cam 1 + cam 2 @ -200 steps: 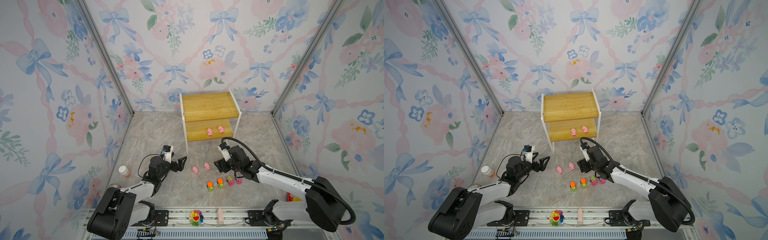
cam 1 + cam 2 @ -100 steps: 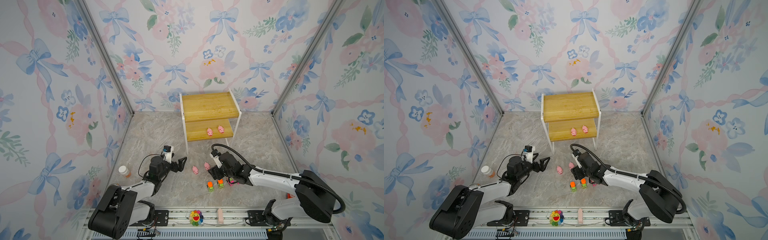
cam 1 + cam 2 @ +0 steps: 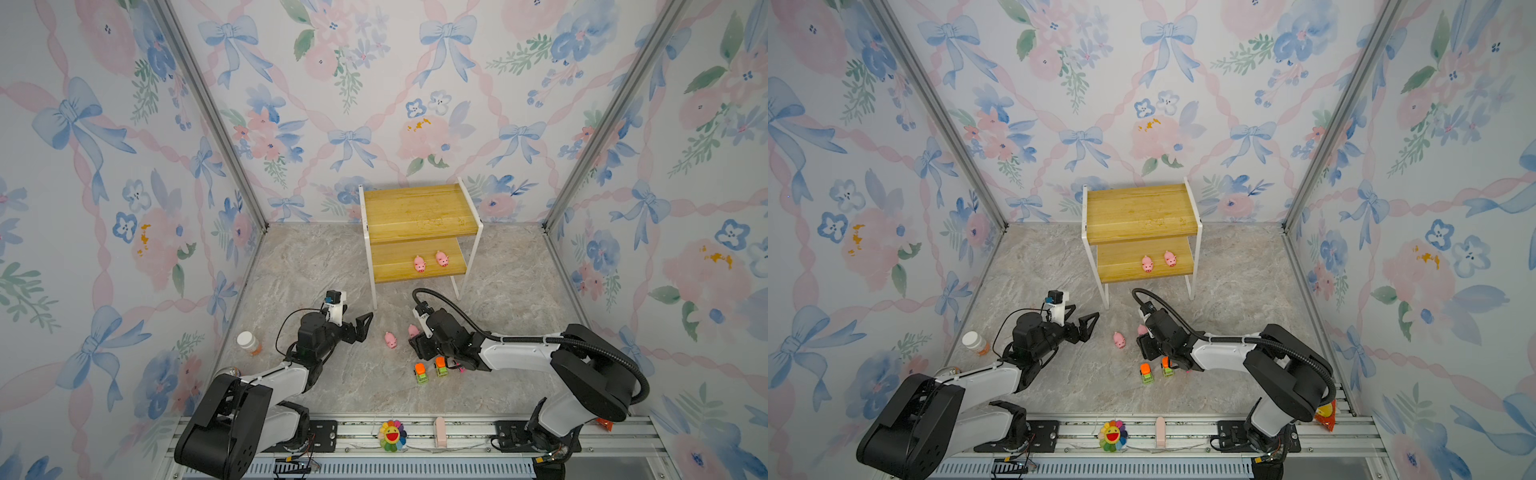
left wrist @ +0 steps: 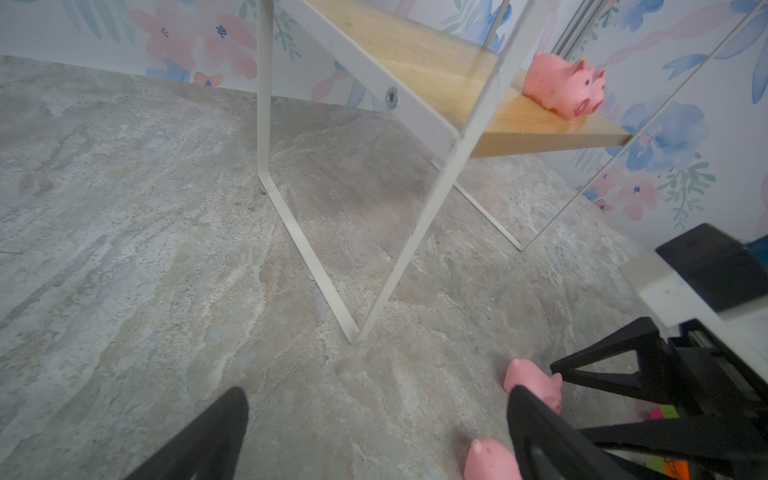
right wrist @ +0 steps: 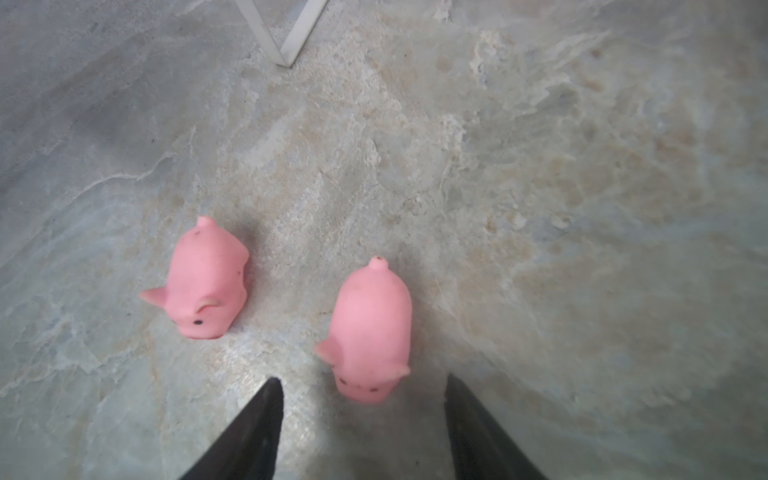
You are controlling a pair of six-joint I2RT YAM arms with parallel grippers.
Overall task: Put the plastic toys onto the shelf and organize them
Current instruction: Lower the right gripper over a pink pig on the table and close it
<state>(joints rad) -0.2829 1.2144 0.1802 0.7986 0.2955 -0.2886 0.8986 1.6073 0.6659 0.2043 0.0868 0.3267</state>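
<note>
A: Where's that pig?
B: Tiny pink pig (image 5: 370,328), dot eyes, on the counter (image 5: 540,166) near the shelf (image 3: 419,212), snout between the spread jaws of the right pincer (image 5: 363,380). And the left pincer (image 4: 378,392) gapes too.

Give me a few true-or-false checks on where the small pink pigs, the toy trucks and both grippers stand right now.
1. Two small pink plastic pigs stand on the lower board of the two-tier wooden shelf. True.
2. The right gripper is shut on a pig. False: its jaws stand apart, either side of a floor pig, not touching it.
3. Both orange-topped green toy trucks sit on the shelf's top board. False: they sit on the marbled grey floor.
4. The left gripper is open and holds nothing. True.
</note>
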